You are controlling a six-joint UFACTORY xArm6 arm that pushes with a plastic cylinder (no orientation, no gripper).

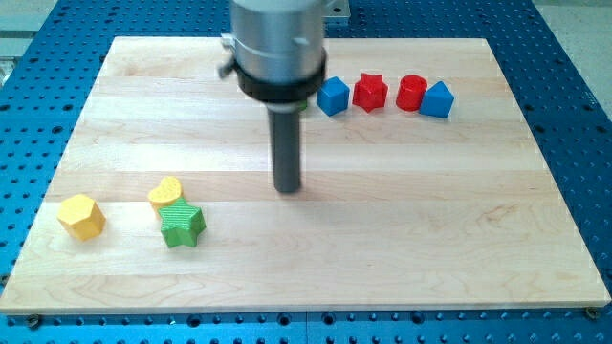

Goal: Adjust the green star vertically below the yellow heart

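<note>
The green star (182, 225) lies on the wooden board at the lower left. The yellow heart (166, 193) sits just above it and slightly to the left, touching it. My tip (288, 188) rests on the board near the middle, to the right of both blocks and well apart from them, roughly level with the heart.
A yellow hexagon block (81, 216) lies at the far left. Along the top right stand a blue block (333, 96), a red star (370, 93), a red cylinder (411, 93) and another blue block (437, 99). The board's (430, 239) edges border a blue perforated table.
</note>
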